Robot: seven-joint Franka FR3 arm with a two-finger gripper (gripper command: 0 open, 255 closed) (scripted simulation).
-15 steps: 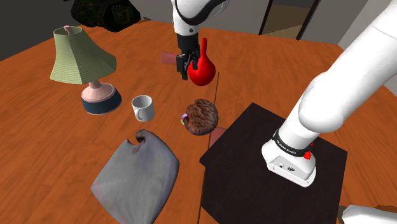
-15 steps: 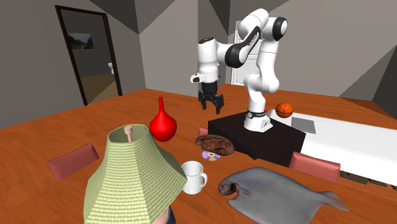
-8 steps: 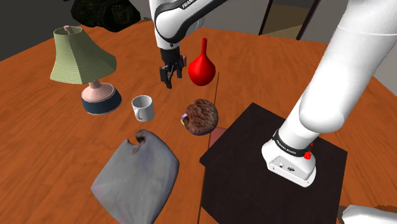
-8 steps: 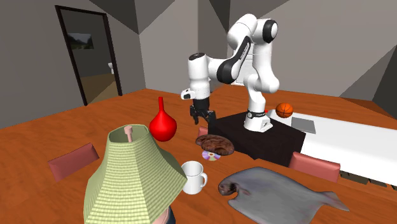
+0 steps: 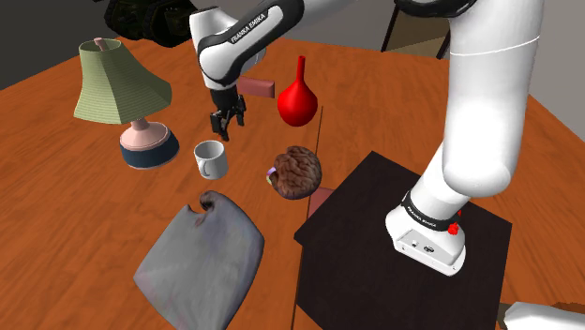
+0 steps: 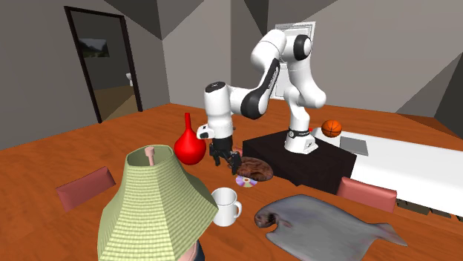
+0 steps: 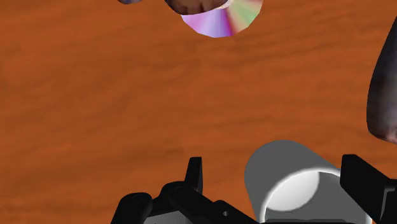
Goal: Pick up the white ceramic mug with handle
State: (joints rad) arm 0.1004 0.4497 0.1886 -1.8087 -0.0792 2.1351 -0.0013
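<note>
We see the white arm [image 5: 487,103] rise from its black box stand [image 5: 356,262], fold over high and reach across the reddish-brown wooden table [image 5: 56,216] toward the shoulder view's left. Its forearm slopes down to a wrist that aims the black two-finger gripper [image 5: 225,122] straight down at the tabletop. In the second exterior view the gripper [image 6: 225,159] hangs low over the wood, clear of it.

In the wrist view the gripper [image 7: 275,172] has its fingers [image 7: 194,173] spread wide, with nothing clasped. The white mug with a handle [image 5: 211,159] stands upright on the table, under the gripper and a little nearer the shoulder camera than it. In the wrist view the mug [image 7: 286,181] shows between the fingers, closer to one of them, and we see no contact.

The mug [image 6: 225,205] stands between a lamp with a green shade and dark blue base [image 5: 117,89] and a brown lumpy loaf-like thing [image 5: 298,172]. A flat grey fish-shaped thing [image 5: 202,258] is nearer the camera, and a red long-necked vase [image 5: 298,101] lies beyond.
</note>
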